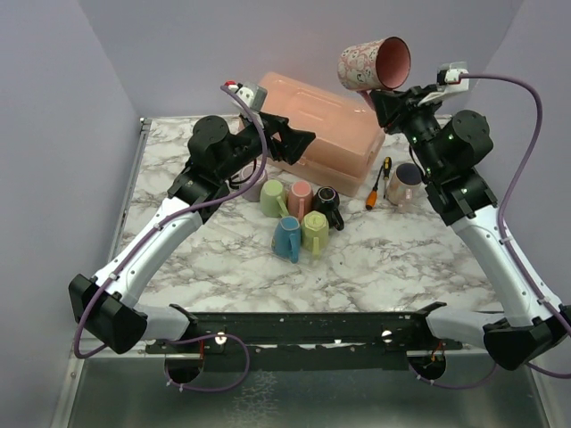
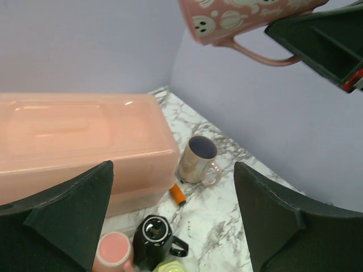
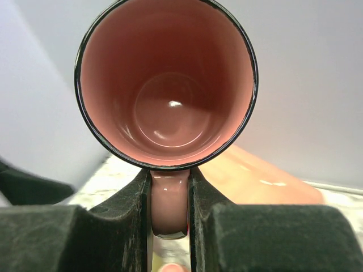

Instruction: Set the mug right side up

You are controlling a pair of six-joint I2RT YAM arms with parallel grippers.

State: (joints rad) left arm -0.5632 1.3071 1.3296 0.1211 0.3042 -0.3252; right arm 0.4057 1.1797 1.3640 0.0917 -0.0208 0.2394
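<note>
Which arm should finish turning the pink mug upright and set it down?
Right. The right gripper is shut on the handle of the pink mug, held tilted in the air; the left gripper is open and empty.

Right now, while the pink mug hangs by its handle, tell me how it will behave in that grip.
The pink mug looks rigid glazed ceramic, so probably fragile if dropped. The right gripper pinches only the handle, so the glossy glaze may slip and the offset body could pivot between the jaws.
</note>
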